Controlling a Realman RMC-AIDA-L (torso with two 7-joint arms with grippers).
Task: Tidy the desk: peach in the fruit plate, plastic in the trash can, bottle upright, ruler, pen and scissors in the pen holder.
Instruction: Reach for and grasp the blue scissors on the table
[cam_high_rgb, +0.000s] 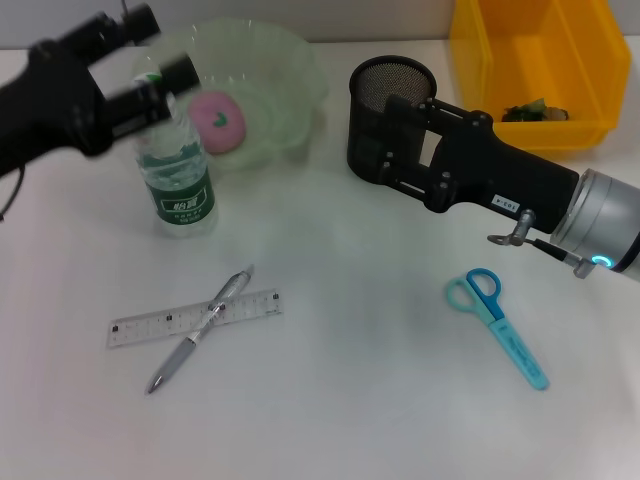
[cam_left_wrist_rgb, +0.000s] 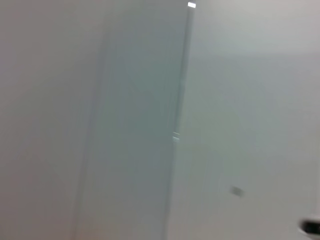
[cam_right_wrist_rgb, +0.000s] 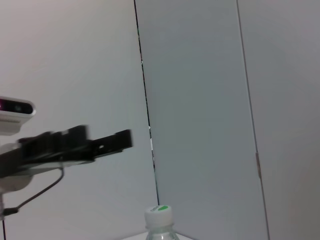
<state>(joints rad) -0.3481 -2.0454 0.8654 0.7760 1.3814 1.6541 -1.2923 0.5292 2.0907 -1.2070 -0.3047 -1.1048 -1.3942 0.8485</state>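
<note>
- Scissors (cam_high_rgb: 497, 323): flat on the desk (cam_high_rgb: 380, 400) nearest the robot's right; stiff, light, best pinched across the closed blades.
- Pen (cam_high_rgb: 200, 330) lies crossing the ruler (cam_high_rgb: 194, 317); both thin, slippery, awkward to lift flat.
- Bottle (cam_high_rgb: 177, 180): upright, light; left gripper (cam_high_rgb: 150, 60) spread above its cap.
- Right gripper (cam_high_rgb: 400, 140): beside the pen holder (cam_high_rgb: 375, 95); fingers part open.
- Peach (cam_high_rgb: 218, 121): in the fruit plate (cam_high_rgb: 285, 70).

On the surface (cam_high_rgb: 340, 400): one bottle (cam_high_rgb: 178, 180), one peach (cam_high_rgb: 218, 120) in one fruit plate (cam_high_rgb: 285, 70), one ruler (cam_high_rgb: 195, 317), one pen (cam_high_rgb: 198, 330), one pair of scissors (cam_high_rgb: 497, 322), one mesh pen holder (cam_high_rgb: 385, 85), and one yellow bin (cam_high_rgb: 470, 60).
</note>
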